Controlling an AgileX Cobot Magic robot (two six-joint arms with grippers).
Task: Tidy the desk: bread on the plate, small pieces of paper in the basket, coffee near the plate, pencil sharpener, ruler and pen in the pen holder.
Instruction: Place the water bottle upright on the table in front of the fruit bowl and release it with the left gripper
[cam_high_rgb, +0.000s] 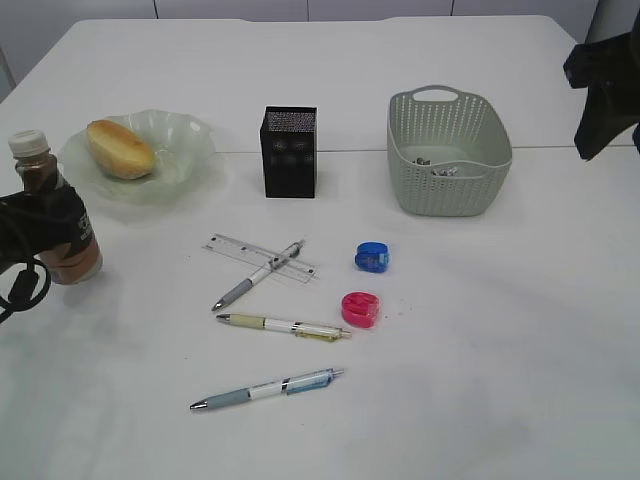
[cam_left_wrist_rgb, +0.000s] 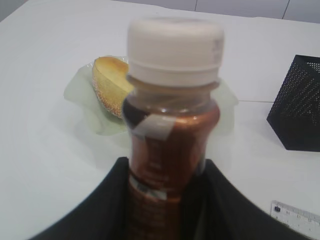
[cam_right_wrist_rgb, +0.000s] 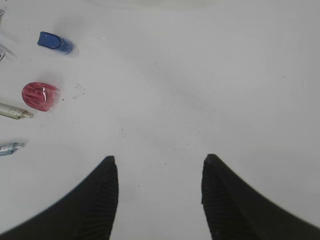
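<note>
My left gripper (cam_high_rgb: 40, 225) is shut on the brown coffee bottle (cam_high_rgb: 52, 215) with a white cap, upright at the table's left edge, in front of the plate; the left wrist view shows the bottle (cam_left_wrist_rgb: 170, 140) between the fingers (cam_left_wrist_rgb: 167, 200). The bread (cam_high_rgb: 120, 148) lies on the pale green plate (cam_high_rgb: 190, 135). The black pen holder (cam_high_rgb: 289, 151) stands mid-table. A clear ruler (cam_high_rgb: 235, 248), three pens (cam_high_rgb: 265, 273) (cam_high_rgb: 283, 325) (cam_high_rgb: 268, 388), a blue sharpener (cam_high_rgb: 371, 256) and a pink sharpener (cam_high_rgb: 361, 309) lie in front. My right gripper (cam_right_wrist_rgb: 159, 172) is open and empty, raised at the right (cam_high_rgb: 600, 90).
The grey-green basket (cam_high_rgb: 450, 150) stands at the back right with small paper pieces (cam_high_rgb: 435, 165) inside. White table all round, with a seam line across the back.
</note>
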